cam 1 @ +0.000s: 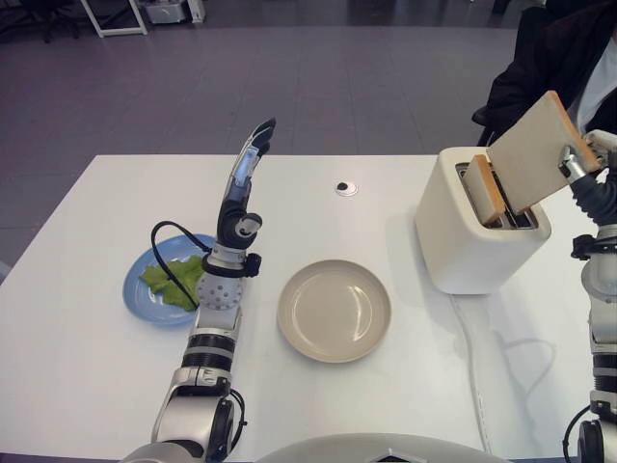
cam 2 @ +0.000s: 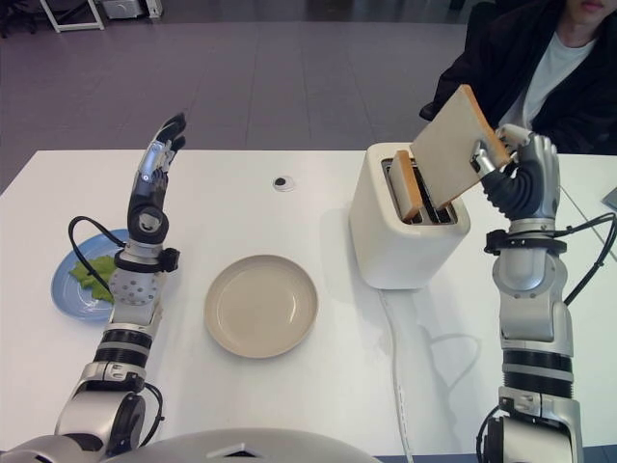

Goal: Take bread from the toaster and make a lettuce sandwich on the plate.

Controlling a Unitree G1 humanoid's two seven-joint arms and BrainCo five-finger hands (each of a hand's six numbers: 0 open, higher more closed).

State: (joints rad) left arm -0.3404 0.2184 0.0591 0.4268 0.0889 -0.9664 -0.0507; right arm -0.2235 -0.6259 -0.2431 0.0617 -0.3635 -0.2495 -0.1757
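2 slices are in play. The pale square bread slice [cam 2: 451, 145], brown along its crust, is pinched at its upper right edge by the right robot hand [cam 2: 525, 169], fingers curled around it. It hangs tilted over the boxy white toaster [cam 2: 400, 246], and I cannot tell whether its lower corner is fully clear of the slot. The second bread slice [cam 2: 405, 185] stands upright in the toaster, showing a brown edge.

The round beige plate [cam 2: 260, 307] sits bare at the middle of the white counter [cam 2: 318, 222], well apart from the toaster. To its left, the green lettuce leaf [cam 1: 174, 280] lies on the round blue plate [cam 1: 135, 289]. The left robot hand [cam 2: 154, 174] is raised above the counter just beside the blue plate, fingers stretched straight and holding nothing.

By my reading, the task is at its 1st step: the pale square bread slice is coming out, and nothing is assembled. What is left is setting this slice on the round beige plate, laying the lettuce on it, then fetching the second bread slice to close the sandwich
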